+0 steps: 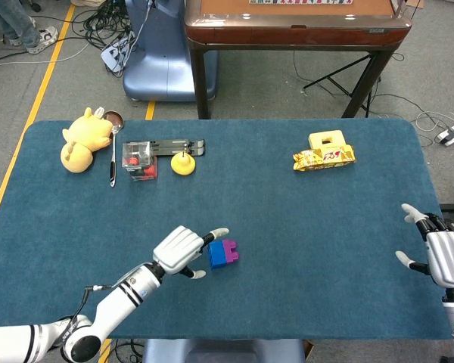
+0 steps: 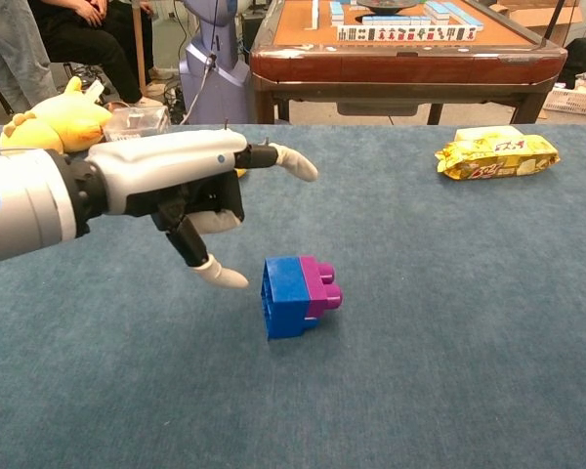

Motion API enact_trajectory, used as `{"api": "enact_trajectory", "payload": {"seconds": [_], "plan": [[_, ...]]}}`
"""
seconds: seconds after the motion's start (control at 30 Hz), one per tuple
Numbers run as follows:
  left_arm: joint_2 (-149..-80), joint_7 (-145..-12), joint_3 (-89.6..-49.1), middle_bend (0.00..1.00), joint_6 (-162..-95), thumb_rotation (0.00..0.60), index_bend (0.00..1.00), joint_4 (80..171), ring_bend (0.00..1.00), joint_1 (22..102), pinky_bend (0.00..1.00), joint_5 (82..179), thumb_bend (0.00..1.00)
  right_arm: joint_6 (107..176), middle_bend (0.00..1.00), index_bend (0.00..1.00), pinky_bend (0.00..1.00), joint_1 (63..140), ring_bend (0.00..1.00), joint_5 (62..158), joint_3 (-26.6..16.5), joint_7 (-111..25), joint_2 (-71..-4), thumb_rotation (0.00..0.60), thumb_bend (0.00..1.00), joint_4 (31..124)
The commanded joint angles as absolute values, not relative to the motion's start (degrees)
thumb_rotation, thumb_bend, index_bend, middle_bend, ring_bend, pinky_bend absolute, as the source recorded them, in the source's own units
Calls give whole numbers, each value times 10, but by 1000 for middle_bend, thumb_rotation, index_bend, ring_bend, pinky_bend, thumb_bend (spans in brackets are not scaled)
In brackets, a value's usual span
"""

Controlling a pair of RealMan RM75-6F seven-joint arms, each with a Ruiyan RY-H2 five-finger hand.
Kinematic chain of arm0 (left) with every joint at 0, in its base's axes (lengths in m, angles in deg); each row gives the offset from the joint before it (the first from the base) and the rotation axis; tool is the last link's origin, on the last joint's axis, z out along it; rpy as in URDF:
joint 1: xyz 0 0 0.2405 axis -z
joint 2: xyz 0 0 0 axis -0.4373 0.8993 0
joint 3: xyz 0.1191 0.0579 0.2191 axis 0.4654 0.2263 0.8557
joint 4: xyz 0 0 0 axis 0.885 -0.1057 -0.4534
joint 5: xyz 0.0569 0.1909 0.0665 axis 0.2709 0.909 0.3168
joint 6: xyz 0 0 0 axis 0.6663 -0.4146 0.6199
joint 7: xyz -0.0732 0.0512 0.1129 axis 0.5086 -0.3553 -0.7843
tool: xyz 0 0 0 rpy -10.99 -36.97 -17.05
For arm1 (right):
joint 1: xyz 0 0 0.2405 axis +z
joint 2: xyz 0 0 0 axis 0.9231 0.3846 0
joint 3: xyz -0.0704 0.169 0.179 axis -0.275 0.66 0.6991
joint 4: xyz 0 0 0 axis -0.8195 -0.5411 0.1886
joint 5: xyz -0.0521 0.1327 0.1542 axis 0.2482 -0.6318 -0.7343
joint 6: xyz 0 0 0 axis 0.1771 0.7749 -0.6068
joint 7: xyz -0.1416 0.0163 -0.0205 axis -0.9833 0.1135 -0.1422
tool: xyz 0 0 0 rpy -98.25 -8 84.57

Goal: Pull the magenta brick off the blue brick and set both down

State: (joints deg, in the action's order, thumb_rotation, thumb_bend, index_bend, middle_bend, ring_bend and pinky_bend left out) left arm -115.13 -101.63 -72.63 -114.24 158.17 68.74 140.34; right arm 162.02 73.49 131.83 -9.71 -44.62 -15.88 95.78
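— Our left hand [image 1: 183, 251] sits lower centre in the head view, fingers spread wide and holding nothing, just left of the bricks. What do we see on the right?

— Our right hand [image 1: 444, 255] at the lower right edge, fingers apart, holding nothing. We see the blue brick [image 1: 219, 254] lying on the table [image 1: 303, 227], with the magenta brick [image 1: 230, 250] still attached to its right side.

The blue brick [image 1: 217, 255] carries a magenta brick [image 1: 229, 251]. The worktop [image 1: 287, 227] is teal. A yellow pear [image 1: 183, 163] and a yellow plush toy [image 1: 83, 139] sit near its far edge.
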Motion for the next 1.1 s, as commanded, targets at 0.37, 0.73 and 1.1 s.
{"api": "enact_trajectory", "payload": {"seconds": [0.37,0.73,1.1], "plan": [[-1171,-1084,-736,987,-1105,600,209,1574,902,771,1000,1288,0,1614,355,194,440,737,267,1318,-99,-442,-163,600,0,949],[-1182,-1152,-719,990,-1121,465,184,1570,903,833,1000,1172,0,1607,356,198,440,738,268,1315,-102,-434,-170,600,0,937],[-1190,-1184,-700,991,-1152,341,202,1567,903,874,1000,1090,0,1605,359,205,440,741,269,1316,-101,-431,-172,600,0,933]]}}
